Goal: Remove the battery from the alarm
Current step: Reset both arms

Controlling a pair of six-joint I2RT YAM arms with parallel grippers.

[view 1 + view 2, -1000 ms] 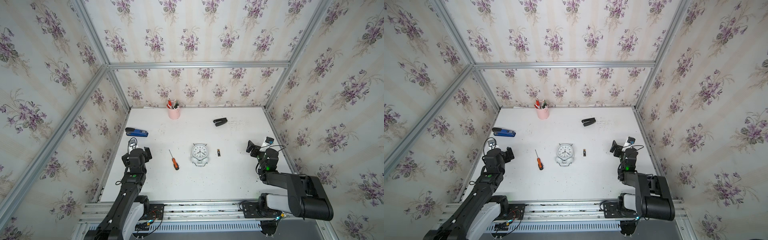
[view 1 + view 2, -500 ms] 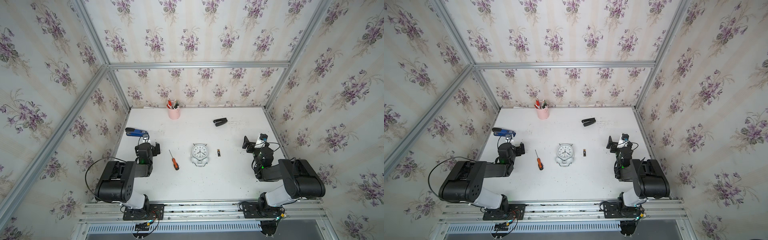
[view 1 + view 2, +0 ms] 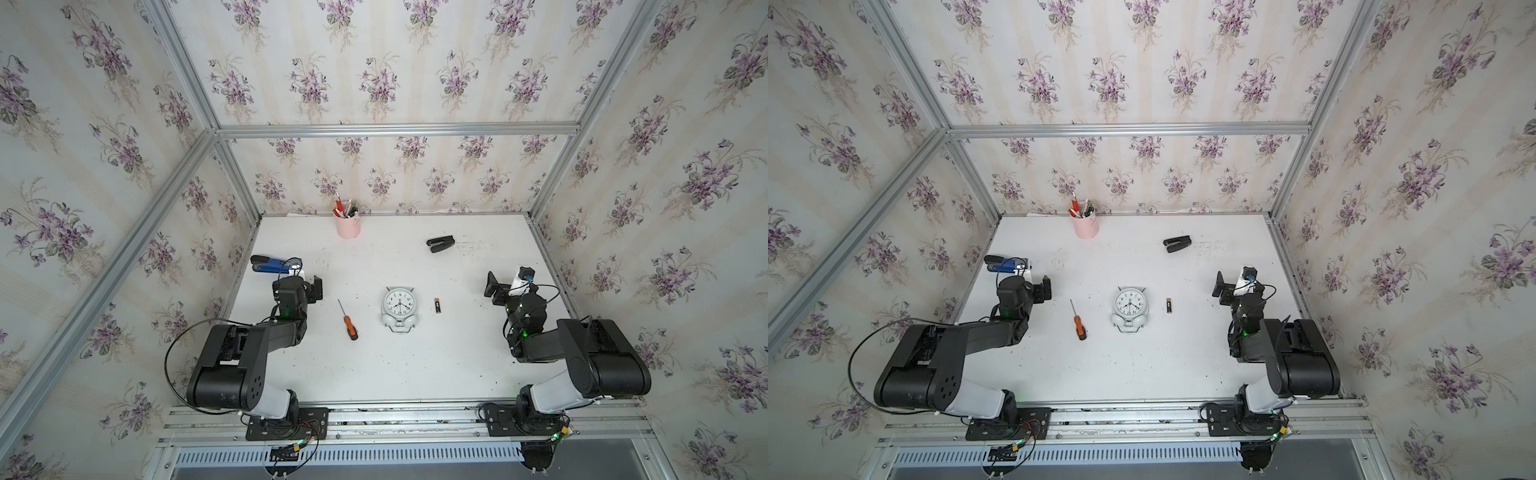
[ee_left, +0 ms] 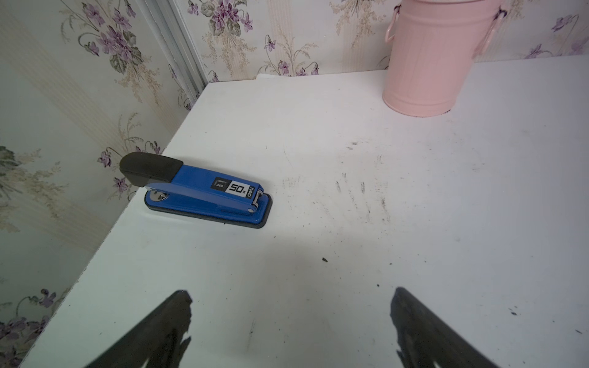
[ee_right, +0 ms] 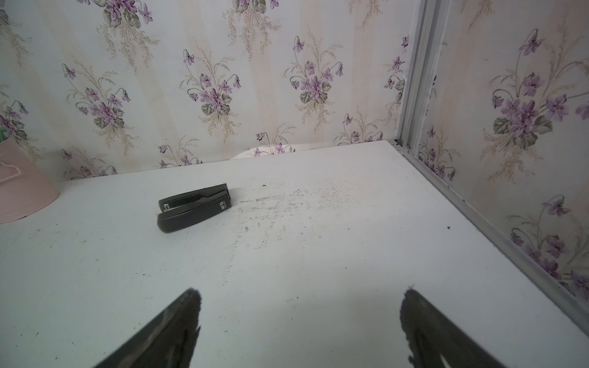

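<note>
The alarm [image 3: 399,308] [image 3: 1130,308] lies on the white table with its dial facing up, bells toward the near edge. The battery [image 3: 437,305] [image 3: 1169,305], black with a gold end, lies on the table just right of the clock, apart from it. My left gripper [image 3: 311,286] [image 3: 1045,286] [image 4: 291,306] hovers open and empty far left of the clock, beyond the screwdriver. My right gripper [image 3: 495,287] [image 3: 1222,286] [image 5: 299,306] is open and empty well right of the battery. Neither wrist view shows clock or battery.
An orange-handled screwdriver [image 3: 348,322] [image 3: 1079,322] lies left of the clock. A blue stapler [image 3: 268,264] [image 4: 204,194] sits at the left edge, a pink pen cup [image 3: 347,226] [image 4: 430,63] at the back, a black stapler [image 3: 440,243] [image 5: 194,207] at the back right. Papered walls enclose the table.
Both arms have folded back, elbows rising over the near rail. The left gripper has shifted right and farther from the rail. Clock, battery and screwdriver have not moved; both grippers stayed open.
</note>
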